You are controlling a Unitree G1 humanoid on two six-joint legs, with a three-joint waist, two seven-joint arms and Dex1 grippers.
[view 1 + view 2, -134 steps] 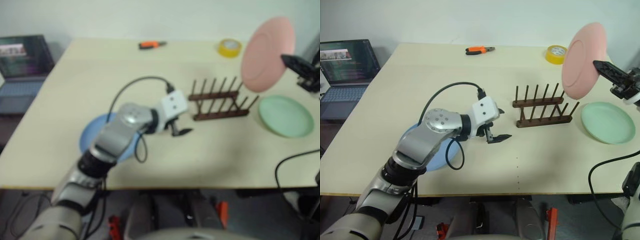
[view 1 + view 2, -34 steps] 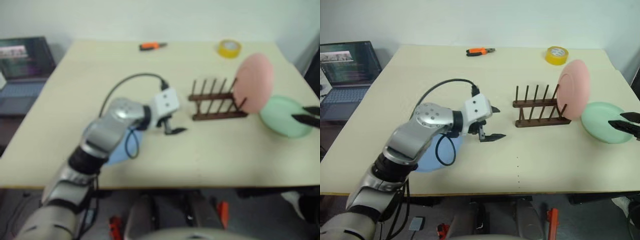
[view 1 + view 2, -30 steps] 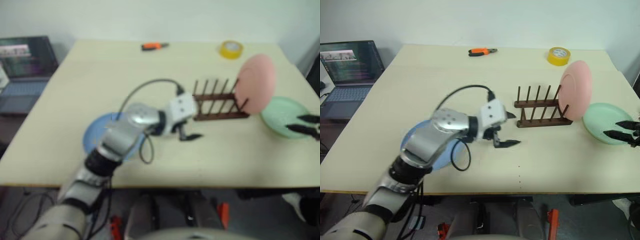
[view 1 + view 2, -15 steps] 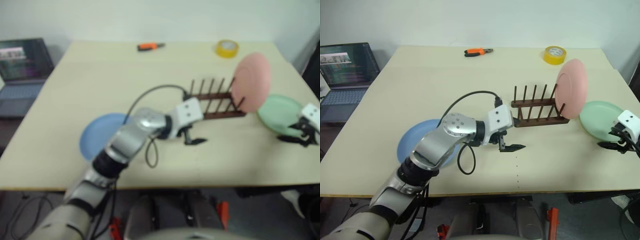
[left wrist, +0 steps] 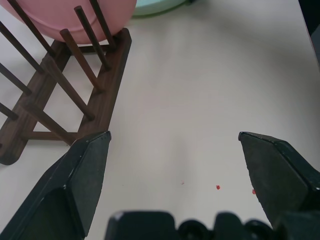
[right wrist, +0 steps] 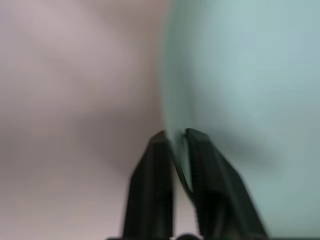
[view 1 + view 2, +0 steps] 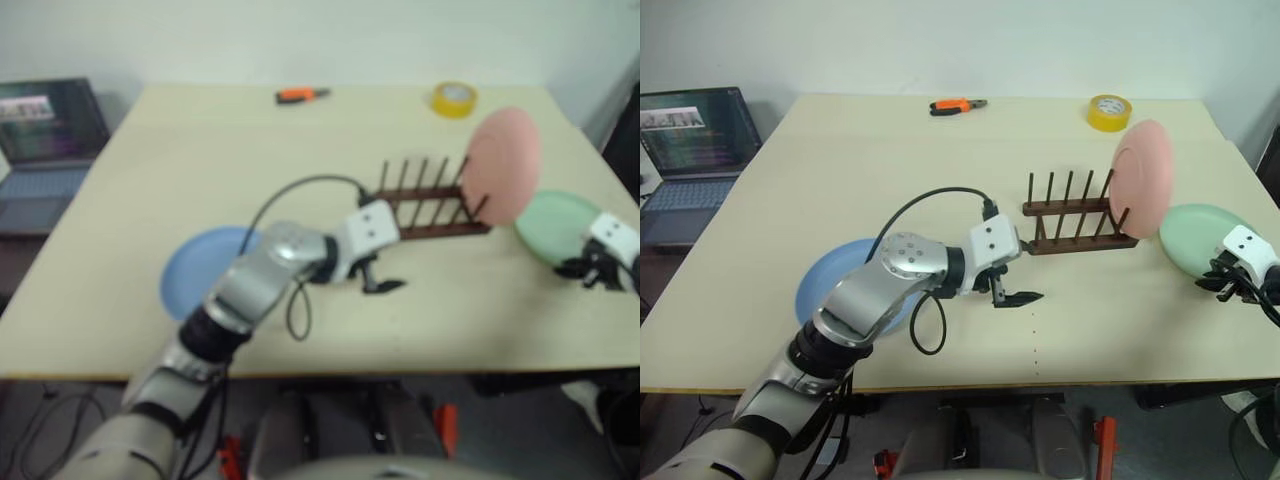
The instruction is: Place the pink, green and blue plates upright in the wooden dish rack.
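Pink plate stands upright at the right end of the wooden dish rack: one of three done. Right gripper fingers are clenched on the rim of the green plate, which lies flat on the table. Blue plate lies flat, untouched; left gripper fingers are spread, empty.

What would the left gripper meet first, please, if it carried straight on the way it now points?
Probably the bare table just ahead of the open left gripper. The rack lies to one side, the green plate farther off.
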